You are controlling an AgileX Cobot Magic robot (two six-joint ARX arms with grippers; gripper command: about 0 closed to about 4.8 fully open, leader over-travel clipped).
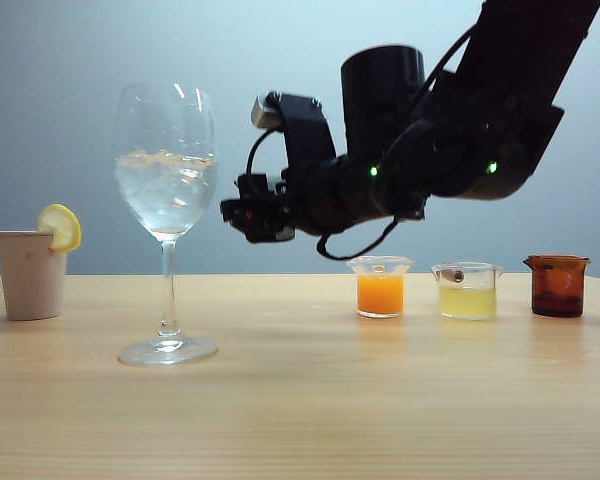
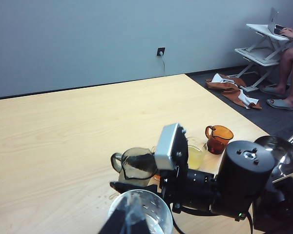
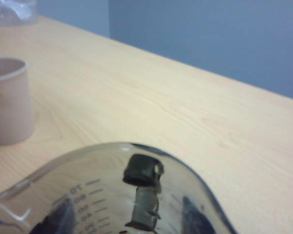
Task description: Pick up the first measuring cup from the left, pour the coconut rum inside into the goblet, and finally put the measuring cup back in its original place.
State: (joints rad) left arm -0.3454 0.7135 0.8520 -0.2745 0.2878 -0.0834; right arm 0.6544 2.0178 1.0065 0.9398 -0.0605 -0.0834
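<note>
On the tabletop, seen from the exterior camera, a cup with a lemon slice stands far left and the goblet just right of it, nearer the camera. My right gripper hangs above the tabletop just right of the goblet's bowl, holding the measuring cup. Further right stand three cups in a row: one, another, and the last

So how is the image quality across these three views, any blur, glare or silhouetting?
Exterior view: sharp; the right arm is a dark silhouette, goblet shows window glare. Left wrist view: evenly lit, the near goblet rim soft. Right wrist view: the measuring cup close up, blurred.
</note>
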